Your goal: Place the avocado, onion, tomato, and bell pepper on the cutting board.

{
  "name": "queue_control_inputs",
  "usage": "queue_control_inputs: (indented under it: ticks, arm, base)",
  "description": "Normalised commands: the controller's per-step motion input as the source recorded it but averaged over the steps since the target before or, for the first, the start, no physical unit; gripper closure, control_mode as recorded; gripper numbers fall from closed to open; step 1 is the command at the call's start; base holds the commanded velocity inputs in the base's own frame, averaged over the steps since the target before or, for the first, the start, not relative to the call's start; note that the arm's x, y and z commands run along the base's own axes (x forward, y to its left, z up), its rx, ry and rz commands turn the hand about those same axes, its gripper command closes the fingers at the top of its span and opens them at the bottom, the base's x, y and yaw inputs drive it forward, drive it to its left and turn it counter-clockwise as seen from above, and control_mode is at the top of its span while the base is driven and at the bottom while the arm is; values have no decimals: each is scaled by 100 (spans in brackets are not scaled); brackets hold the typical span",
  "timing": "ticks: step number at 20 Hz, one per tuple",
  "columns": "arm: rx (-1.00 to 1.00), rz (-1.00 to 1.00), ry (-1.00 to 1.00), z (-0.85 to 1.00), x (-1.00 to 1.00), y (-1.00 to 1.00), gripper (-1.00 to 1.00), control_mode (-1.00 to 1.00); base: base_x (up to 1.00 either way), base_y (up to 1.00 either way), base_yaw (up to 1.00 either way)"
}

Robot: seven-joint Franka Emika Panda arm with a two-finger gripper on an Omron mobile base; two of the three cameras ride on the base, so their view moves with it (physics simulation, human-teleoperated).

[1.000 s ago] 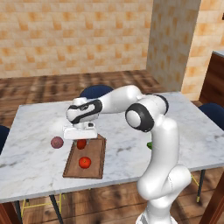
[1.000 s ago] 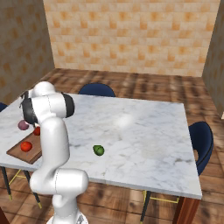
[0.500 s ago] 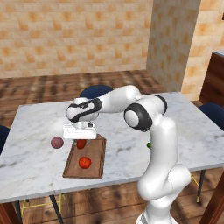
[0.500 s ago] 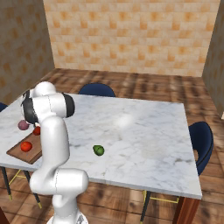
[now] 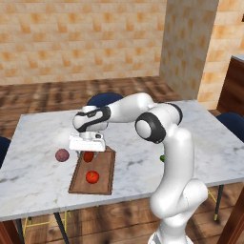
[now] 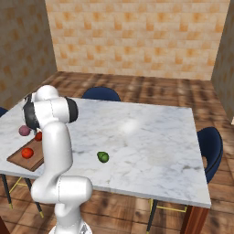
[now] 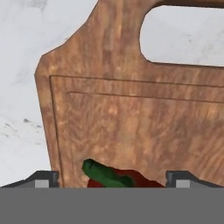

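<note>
Left base view: the arm reaches left and low over the counter (image 5: 43, 176), with the claw (image 5: 88, 153) hanging directly above the far end of the board (image 5: 106, 175). A red item, likely the pepper (image 5: 88, 156), sits between the fingers at that far end. The fingers stand on either side of it; whether they pinch it or stand clear cannot be told. A second red ball, likely the tomato (image 5: 92, 177), lies on the board nearer the camera, apart from the first. The onion (image 5: 62, 155) rests on the counter just left of the board, near its far left corner and off the wood. The avocado (image 5: 162, 157) shows as a small green spot at the left edge of the arm's upright part, well apart from the board.

Right base view: the avocado (image 6: 103, 157) lies alone on bare marble, right of the arm. The board (image 6: 20, 158) is at the left counter edge, with the tomato (image 6: 27, 153) on it, the pepper (image 6: 39, 135) beyond, and the onion (image 6: 24, 130) farther still.

Hand view: the two fingertips (image 7: 41, 179) are wide apart, with the pepper's (image 7: 131, 179) red body and green stem between them, above the board (image 7: 131, 113) with its handle cutout.
</note>
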Motion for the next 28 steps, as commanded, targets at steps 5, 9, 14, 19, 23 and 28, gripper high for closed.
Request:
queue_control_inputs:
  ticks: [5, 9, 14, 19, 23, 28]
  arm:
    - [0, -5, 0, 0, 0, 0, -100, -100]
    - [0, -3, 0, 11, 0, -2, -100, -100]
    - [0, -1, -3, 34, 0, -3, -100, -100]
    - [0, 0, -8, 50, -6, -3, -100, -100]
    - [0, 0, -12, 53, -29, -18, -100, -100]
    - [0, 0, -14, 47, -50, -27, -100, -100]
  base:
    - [0, 0, 0]
    - [0, 0, 0]
    - [0, 0, 0]
    - [0, 0, 0]
    - [0, 0, 0]
    - [0, 0, 0]
